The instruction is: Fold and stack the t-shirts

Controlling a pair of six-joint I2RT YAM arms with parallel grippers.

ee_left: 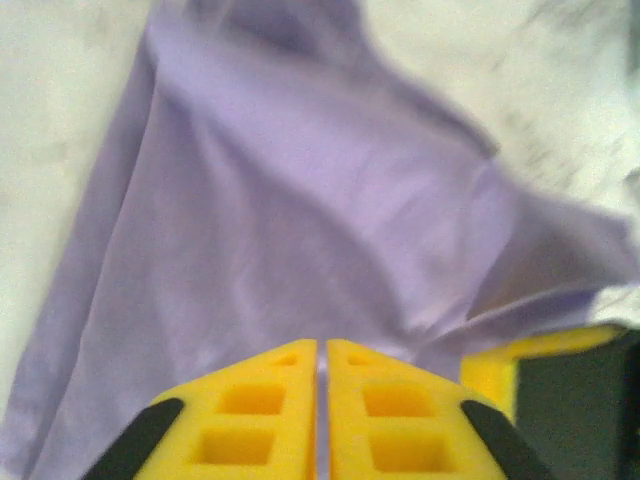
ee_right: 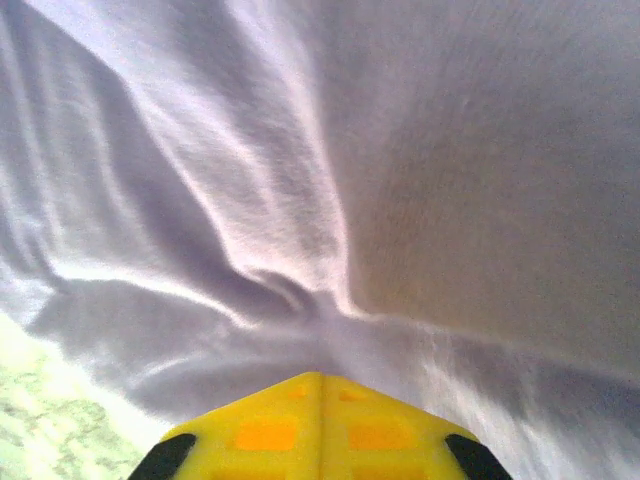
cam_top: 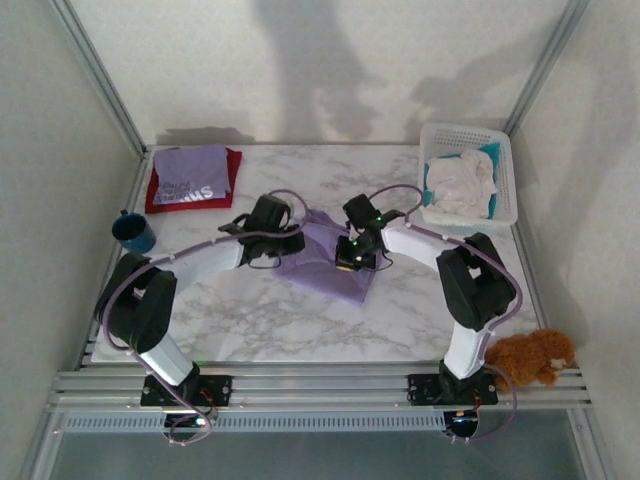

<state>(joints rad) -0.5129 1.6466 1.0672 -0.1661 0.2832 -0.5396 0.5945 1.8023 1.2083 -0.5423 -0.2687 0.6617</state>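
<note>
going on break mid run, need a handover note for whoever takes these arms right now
Left gripper: shut on the plain lavender shirt.
Right gripper: shut on the same shirt.
That shirt sits mid-table, bunched between the two arms, not yet folded.
Done: the lettered lavender shirt lies folded on the red shirt at the far left corner.
Left: fold the plain one and stack it on that pile.

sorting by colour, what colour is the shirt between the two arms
The t-shirt is plain lavender-purple, clearest in the left wrist view.
</note>
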